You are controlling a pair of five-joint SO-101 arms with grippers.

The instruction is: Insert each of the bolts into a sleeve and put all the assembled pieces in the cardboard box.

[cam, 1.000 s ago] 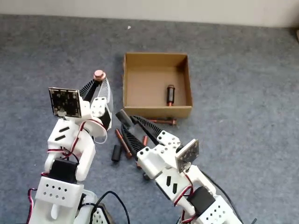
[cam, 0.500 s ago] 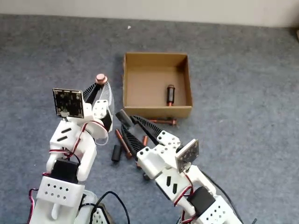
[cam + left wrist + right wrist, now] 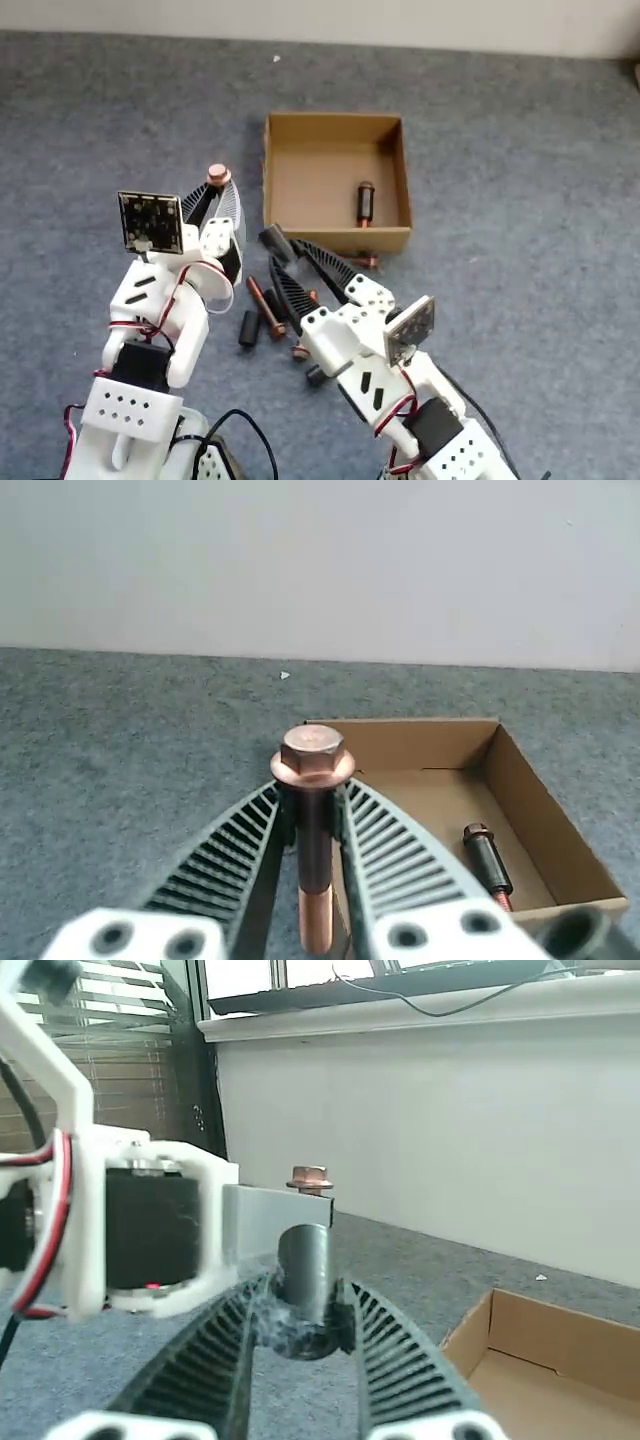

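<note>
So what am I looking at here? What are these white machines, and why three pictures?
These are two small robot arms on a grey carpet. One picture looks down from above; the other two come from a camera on each arm's wrist. The left gripper holds a copper bolt upright. The right gripper holds a black sleeve. One assembled piece lies in the cardboard box. Some loose bolts and sleeves lie on the carpet near the box.
</note>
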